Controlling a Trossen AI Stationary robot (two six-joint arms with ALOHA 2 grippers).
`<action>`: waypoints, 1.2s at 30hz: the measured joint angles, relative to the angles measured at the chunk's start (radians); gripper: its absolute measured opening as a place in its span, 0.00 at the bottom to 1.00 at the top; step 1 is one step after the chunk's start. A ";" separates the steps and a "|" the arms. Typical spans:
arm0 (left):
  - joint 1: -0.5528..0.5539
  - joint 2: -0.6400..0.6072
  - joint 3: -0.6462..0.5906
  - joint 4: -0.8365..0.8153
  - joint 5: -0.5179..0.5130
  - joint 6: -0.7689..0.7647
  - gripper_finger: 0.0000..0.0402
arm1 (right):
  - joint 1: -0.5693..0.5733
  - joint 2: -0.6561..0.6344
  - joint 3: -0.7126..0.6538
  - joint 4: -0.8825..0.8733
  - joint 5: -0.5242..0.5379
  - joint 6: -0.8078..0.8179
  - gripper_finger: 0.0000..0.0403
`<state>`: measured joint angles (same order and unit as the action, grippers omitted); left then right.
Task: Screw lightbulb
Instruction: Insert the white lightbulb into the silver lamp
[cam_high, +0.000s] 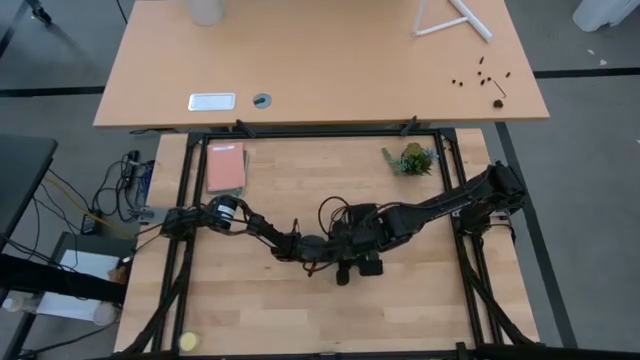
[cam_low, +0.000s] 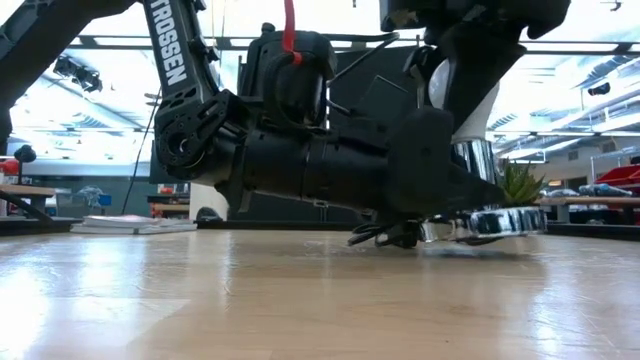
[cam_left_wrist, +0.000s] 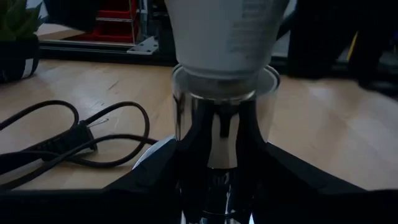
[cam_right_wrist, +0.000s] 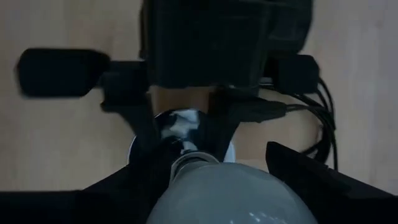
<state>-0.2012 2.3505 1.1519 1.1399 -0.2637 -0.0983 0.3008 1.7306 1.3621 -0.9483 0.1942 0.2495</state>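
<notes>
Matt white lightbulb (cam_left_wrist: 227, 34), mirror-glossy chrome metal socket (cam_left_wrist: 217, 134), smooth pale wood table (cam_high: 400, 300), matt black cord (cam_left_wrist: 68, 140)

White lightbulb (cam_left_wrist: 227, 37), silvery socket (cam_left_wrist: 222, 134)

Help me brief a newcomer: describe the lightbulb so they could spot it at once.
Look at the middle of the wooden table, where the two dark arms meet. There the right gripper holds the lightbulb from above, its narrow end in a shiny chrome socket gripped by the left gripper. It is the only white, rounded thing among black and silvery parts.

Lightbulb (cam_left_wrist: 227, 34) upright in socket (cam_left_wrist: 217, 134) at table (cam_high: 250, 310) centre; cord (cam_left_wrist: 74, 140) beside.
</notes>
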 joint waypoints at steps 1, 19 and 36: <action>0.000 0.000 0.000 0.001 -0.005 -0.015 0.49 | 0.003 0.000 0.000 -0.003 0.009 0.024 0.65; 0.000 0.000 0.000 -0.003 -0.030 -0.044 0.49 | 0.006 0.001 -0.001 -0.044 0.033 0.485 0.65; 0.004 -0.001 0.003 -0.034 -0.062 -0.007 0.49 | -0.041 0.003 -0.002 -0.012 -0.050 0.668 0.71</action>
<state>-0.1970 2.3493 1.1549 1.1057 -0.3252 -0.1051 0.2599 1.7336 1.3602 -0.9599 0.1439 0.9170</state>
